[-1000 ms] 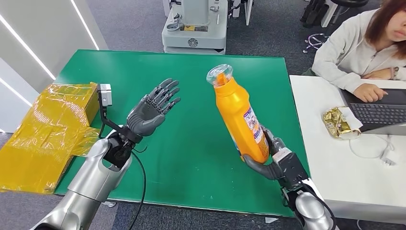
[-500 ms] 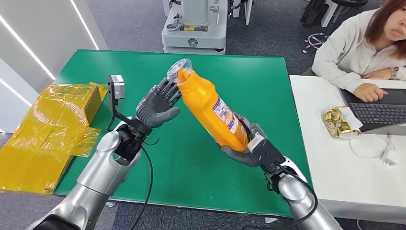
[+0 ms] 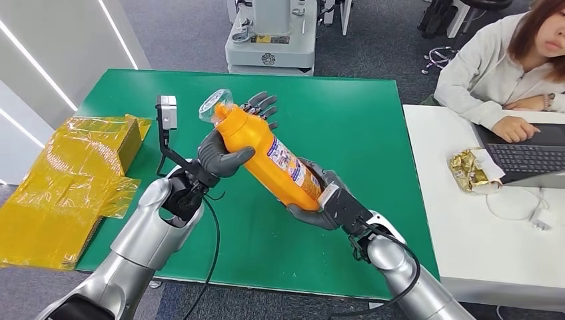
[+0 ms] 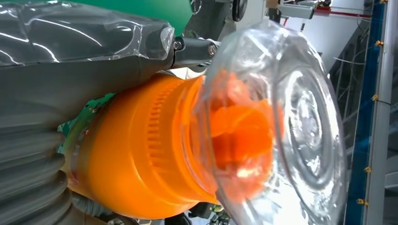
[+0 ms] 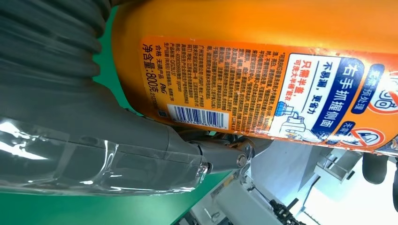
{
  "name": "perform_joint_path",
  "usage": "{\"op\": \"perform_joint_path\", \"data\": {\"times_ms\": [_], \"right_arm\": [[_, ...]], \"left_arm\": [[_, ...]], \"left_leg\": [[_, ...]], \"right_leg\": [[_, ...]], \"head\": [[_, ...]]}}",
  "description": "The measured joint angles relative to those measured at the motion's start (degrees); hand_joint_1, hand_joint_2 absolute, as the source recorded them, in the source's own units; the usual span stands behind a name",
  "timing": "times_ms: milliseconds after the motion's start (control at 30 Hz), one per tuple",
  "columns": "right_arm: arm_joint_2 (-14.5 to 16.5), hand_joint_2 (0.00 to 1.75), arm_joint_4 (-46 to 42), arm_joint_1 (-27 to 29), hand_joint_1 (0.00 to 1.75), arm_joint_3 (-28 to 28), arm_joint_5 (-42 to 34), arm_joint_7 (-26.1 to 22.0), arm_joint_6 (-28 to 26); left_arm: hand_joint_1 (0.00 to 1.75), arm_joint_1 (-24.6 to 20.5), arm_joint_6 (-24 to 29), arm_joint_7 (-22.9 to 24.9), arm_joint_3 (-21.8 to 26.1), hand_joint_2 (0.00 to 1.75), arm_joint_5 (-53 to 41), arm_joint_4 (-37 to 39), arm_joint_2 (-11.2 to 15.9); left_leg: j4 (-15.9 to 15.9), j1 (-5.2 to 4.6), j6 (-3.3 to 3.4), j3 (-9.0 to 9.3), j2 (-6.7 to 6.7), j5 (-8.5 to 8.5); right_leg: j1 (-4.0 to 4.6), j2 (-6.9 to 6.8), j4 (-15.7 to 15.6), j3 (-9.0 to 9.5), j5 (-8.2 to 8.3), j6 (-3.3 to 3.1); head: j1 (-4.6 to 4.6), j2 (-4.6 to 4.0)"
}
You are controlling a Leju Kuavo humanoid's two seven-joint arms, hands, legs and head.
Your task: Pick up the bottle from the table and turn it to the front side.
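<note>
An orange bottle (image 3: 270, 157) with a clear cap (image 3: 214, 105) is tilted above the green table (image 3: 373, 120), cap toward the far left. My right hand (image 3: 316, 200) grips its base from below. My left hand (image 3: 230, 150) is open around the upper part: the thumb crosses the front and the fingers (image 3: 262, 105) reach up behind the shoulder. In the left wrist view the bottle's neck (image 4: 141, 154) and clear cap (image 4: 291, 122) lie against my left hand (image 4: 70, 70). The right wrist view shows the printed back label with a barcode (image 5: 197, 115) on the bottle (image 5: 244, 23), beside my right hand (image 5: 70, 117).
A yellow wrapped box (image 3: 66, 173) lies at the table's left edge. A white table (image 3: 466, 227) to the right carries a gold packet (image 3: 472, 170) and a laptop (image 3: 533, 153), where a person (image 3: 493, 60) sits. A grey machine base (image 3: 270, 40) stands beyond the far edge.
My right hand has swung the bottle over to the left and tilted it further. My left hand has moved in and come up open against the bottle's upper part.
</note>
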Motion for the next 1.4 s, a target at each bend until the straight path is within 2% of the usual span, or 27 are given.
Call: {"op": "perform_joint_path", "data": {"times_ms": [133,167,233,300,367,767,800,833,900,933,967,1067,1233,1400], "right_arm": [[0.3,1.75,0.7,-0.5,1.69,0.5,-0.2,-0.1,0.1],[0.3,1.75,0.8,-0.5,1.68,0.6,-0.3,-0.1,0.1],[0.3,1.75,0.7,-0.5,1.65,0.7,-0.3,0.0,0.0],[0.3,1.75,0.4,-0.3,1.64,0.8,-0.2,0.4,-0.2],[0.3,1.75,-0.1,0.0,1.64,0.8,-0.1,0.7,-0.3],[0.2,1.75,-1.7,2.3,1.58,0.9,0.0,0.8,-1.0],[0.2,1.75,-1.8,2.4,1.44,0.9,0.0,0.9,-1.0],[0.2,1.75,-1.9,2.5,1.13,0.9,0.0,0.9,-1.0],[0.2,1.75,-2.3,2.7,0.36,0.9,0.1,1.0,-1.0],[0.2,1.75,-2.5,2.9,0.09,0.9,0.1,1.0,-1.0],[0.1,1.75,-2.7,3.1,0.00,0.8,0.2,1.1,-1.0],[-0.3,1.75,-3.8,4.1,0.00,0.4,0.3,1.2,-1.2],[-1.8,1.75,-6.6,6.8,0.00,-1.4,0.4,1.3,-1.7],[-2.6,1.75,-8.6,8.3,0.00,-2.5,0.4,1.4,-1.8]], "left_arm": [[0.00,0.0,0.1,0.3,-0.2,1.75,0.5,-0.3,0.0],[0.05,0.0,0.2,0.3,-0.3,1.75,0.4,-0.4,0.0],[0.75,0.0,0.8,0.3,-0.5,1.75,-0.2,-0.8,0.0],[1.54,0.1,1.9,-0.2,-0.8,1.75,-1.8,-1.4,0.1],[1.72,0.3,2.8,-0.9,-1.0,1.75,-3.5,-2.0,0.2],[1.75,2.2,3.5,-2.5,-1.2,1.75,-5.8,-4.9,0.3],[1.75,2.3,3.5,-2.5,-1.2,1.75,-5.8,-5.0,0.3],[1.75,2.3,3.6,-2.5,-1.2,1.75,-5.9,-5.1,0.3],[1.75,2.5,3.6,-2.5,-1.2,1.75,-6.0,-5.2,0.3],[1.75,2.5,3.7,-2.5,-1.2,1.75,-6.1,-5.2,0.3],[1.75,2.6,3.8,-2.5,-1.2,1.75,-6.2,-5.3,0.3],[1.75,2.6,5.0,-2.7,-1.2,1.75,-8.3,-5.3,0.3],[1.75,1.9,8.7,-5.0,-1.2,1.75,-17.1,-5.2,0.6],[1.75,1.0,9.4,-5.6,-1.2,1.75,-19.0,-5.0,0.8]], "left_leg": [[0.0,0.00,0.00,0.00,0.00,0.00],[0.0,0.00,0.00,0.00,0.00,0.00],[0.0,0.00,0.00,0.00,0.00,0.00],[0.0,0.00,0.00,0.00,0.00,0.00],[0.0,0.00,0.00,0.00,0.00,0.00],[0.0,0.00,0.00,0.01,0.01,0.00],[0.0,0.00,0.00,0.01,0.01,0.00],[0.0,0.00,0.00,0.01,0.01,0.00],[0.0,0.00,0.00,0.01,0.01,0.00],[0.0,0.00,0.00,0.02,0.01,0.00],[0.0,0.00,0.00,0.02,0.01,0.00],[0.0,0.00,0.00,0.01,0.01,0.00],[0.0,0.00,0.00,0.01,0.00,-0.01],[0.0,0.00,0.00,0.02,0.02,-0.01]], "right_leg": [[0.00,0.00,0.0,0.00,0.00,0.00],[0.00,0.00,0.0,0.00,0.00,0.00],[0.00,0.00,0.0,-0.01,0.00,0.00],[0.00,0.00,0.0,-0.01,0.00,0.00],[0.00,0.00,0.0,-0.01,0.00,0.00],[0.00,0.02,0.0,-0.02,0.00,0.00],[0.00,0.02,0.0,-0.02,0.00,0.00],[0.00,0.02,0.0,-0.02,0.00,0.00],[0.00,0.02,0.0,-0.02,0.00,0.00],[0.00,0.02,0.0,-0.02,0.00,0.00],[0.00,0.02,0.0,-0.02,0.00,0.00],[0.00,0.01,0.0,-0.02,0.00,0.00],[0.00,0.01,0.0,-0.02,0.00,0.00],[0.00,0.02,0.0,-0.02,0.00,0.00]], "head": [[0.01,0.00],[0.01,0.00],[0.01,0.00],[0.01,0.00],[0.01,0.00],[0.01,0.00],[0.01,0.00],[0.01,0.00],[0.01,0.00],[0.01,0.00],[0.01,0.00],[0.00,0.00],[0.01,0.00],[0.01,0.00]]}}
